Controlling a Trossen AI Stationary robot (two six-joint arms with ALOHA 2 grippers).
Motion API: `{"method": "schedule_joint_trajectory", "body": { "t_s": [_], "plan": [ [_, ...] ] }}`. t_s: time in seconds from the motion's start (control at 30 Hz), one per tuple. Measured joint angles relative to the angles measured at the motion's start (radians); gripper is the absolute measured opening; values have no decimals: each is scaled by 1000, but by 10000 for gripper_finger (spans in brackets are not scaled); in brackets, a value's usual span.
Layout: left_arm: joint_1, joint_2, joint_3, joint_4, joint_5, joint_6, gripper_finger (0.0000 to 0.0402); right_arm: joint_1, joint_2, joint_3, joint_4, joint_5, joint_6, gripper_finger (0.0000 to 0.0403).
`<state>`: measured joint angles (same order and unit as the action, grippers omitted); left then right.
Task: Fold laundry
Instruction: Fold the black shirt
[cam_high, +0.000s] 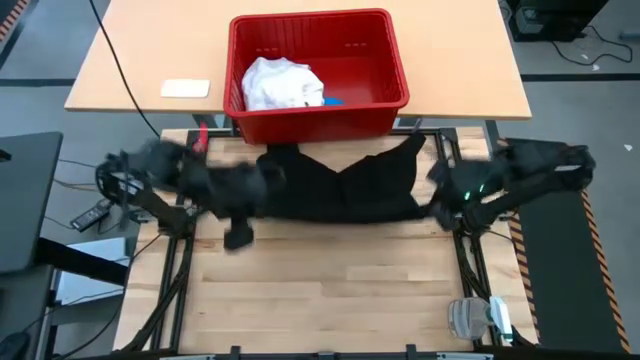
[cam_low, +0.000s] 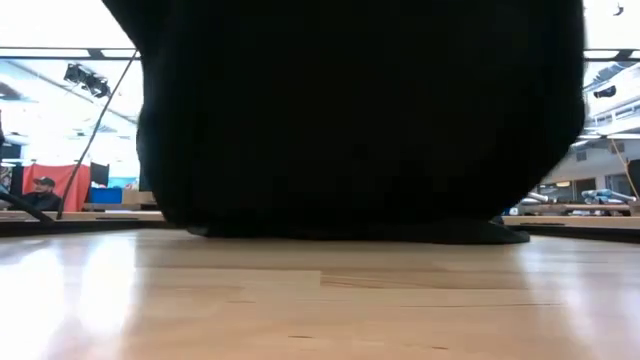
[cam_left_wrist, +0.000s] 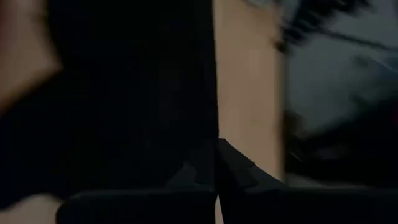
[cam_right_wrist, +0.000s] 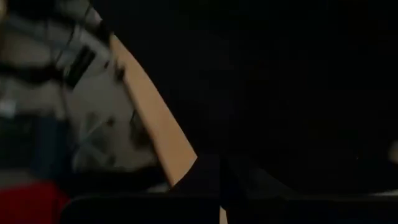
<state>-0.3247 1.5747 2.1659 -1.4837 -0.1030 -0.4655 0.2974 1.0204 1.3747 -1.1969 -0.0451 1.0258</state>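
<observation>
The black garment (cam_high: 345, 190) is stretched wide between my two grippers over the table's far part, just in front of the red basket. In the low view it hangs as a dark curtain (cam_low: 360, 110), and its lower edge (cam_low: 350, 232) rests on the tabletop. My left gripper (cam_high: 255, 195) is shut at the garment's left end and my right gripper (cam_high: 438, 205) is shut at its right end. The white T-shirt (cam_high: 282, 83) and the small blue piece (cam_high: 333, 100) lie inside the basket. My left gripper is shut on the black garment's left end (cam_left_wrist: 186, 155), with the cloth pinched between both fingers (cam_left_wrist: 239, 171). Layers cannot be told. The cloth is held up and hangs, its lower edge on the table. My right gripper pinches the garment's right end (cam_right_wrist: 249, 149) between its shut fingers (cam_right_wrist: 205, 174). The cloth spreads away from it toward the left arm, raised, with its bottom on the table.
The red plastic basket (cam_high: 395, 55) stands on a second table beyond the far edge, close behind the garment. A pale flat object (cam_high: 185, 88) lies left of it. Bare wood (cam_high: 340, 290) runs along the near half of the table. A grey device (cam_high: 472, 318) sits at the near right corner.
</observation>
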Motion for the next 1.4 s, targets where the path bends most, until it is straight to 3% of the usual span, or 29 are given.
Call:
{"method": "schedule_joint_trajectory", "body": {
  "t_s": [0.13, 0.27, 0.33, 0.4, 0.53, 0.67, 0.77, 0.83, 0.9, 1.03, 1.2, 1.4],
  "plan": [
    [-69, 47, -110, 10, 90, -91, 0, 136, 9, -85, 156, -63, 92, 2],
    [-97, 67, -168, 79, 176, -111, 0, 201, 15, -102, 285, -102, 106, 2],
    [-94, 64, -169, 96, 162, -114, 0, 203, 7, -101, 286, -97, 86, 2],
    [-71, 58, -169, 86, 83, -115, 0, 180, -2, -100, 235, -60, 37, 2],
    [12, 47, -170, 55, -88, -46, 0, 50, 1, -110, 43, 27, -36, 2],
    [161, 45, -236, 62, -97, 83, 0, -130, 9, -175, -23, 45, -103, 2],
    [302, 48, -338, 108, -100, 181, 0, -263, 9, -261, 32, 49, -179, 4],
    [400, 48, -412, 164, -99, 259, 0, -353, 9, -324, 101, 114, -258, 9],
    [499, 48, -494, 284, -97, 348, 0, -448, 9, -395, 200, 208, -327, 14],
    [682, 49, -623, 537, -6, 430, 5, -653, 25, -519, 406, 206, -418, 18],
    [823, 49, -738, 610, 69, 428, 58, -808, 60, -569, 456, 153, -457, 47],
    [859, 48, -752, 431, 94, 410, 153, -830, 21, -545, 363, 142, -479, 124]
  ]
}}
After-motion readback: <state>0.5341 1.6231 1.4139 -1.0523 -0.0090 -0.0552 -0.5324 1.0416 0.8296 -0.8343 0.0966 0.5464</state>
